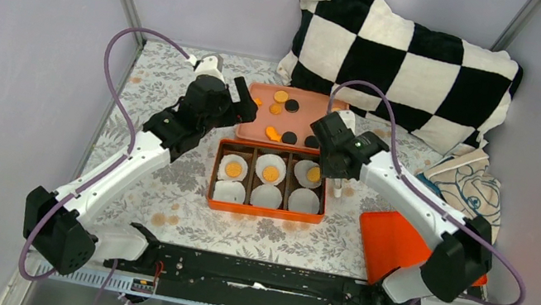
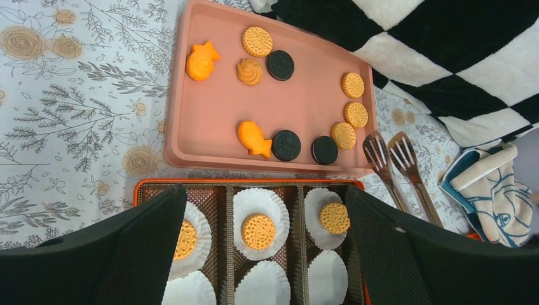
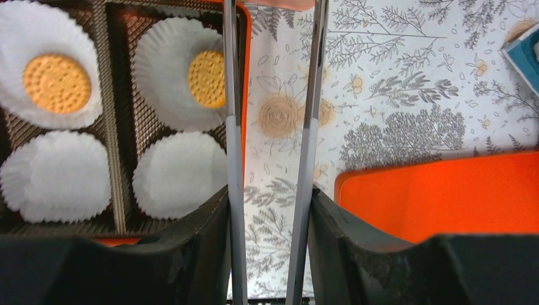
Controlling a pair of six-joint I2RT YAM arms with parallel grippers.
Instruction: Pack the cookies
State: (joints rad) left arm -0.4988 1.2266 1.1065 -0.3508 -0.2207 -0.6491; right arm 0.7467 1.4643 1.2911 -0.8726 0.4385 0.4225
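Several cookies (image 2: 256, 41), yellow rounds, black rounds and orange shapes, lie on a pink tray (image 2: 210, 114). The orange box (image 1: 265, 212) has six white paper liners. Its back row holds three yellow cookies (image 2: 259, 230) (image 3: 56, 83) (image 1: 314, 174), and the front liners are bare. My left gripper (image 2: 264, 194) (image 1: 247, 106) hovers open over the box's back edge with nothing between its fingers (image 2: 108, 254). My right gripper (image 3: 270, 197) (image 1: 335, 164) is shut on metal tongs (image 3: 232, 114) (image 2: 394, 159). The tong tips are empty, beside the tray's near right corner.
An orange lid (image 3: 445, 197) (image 1: 390, 241) lies on the table right of the box. A black-and-white checked cushion (image 1: 409, 59) stands behind the tray, with a folded cloth (image 1: 467, 187) at the right. Walls close in the floral tablecloth (image 1: 161, 184).
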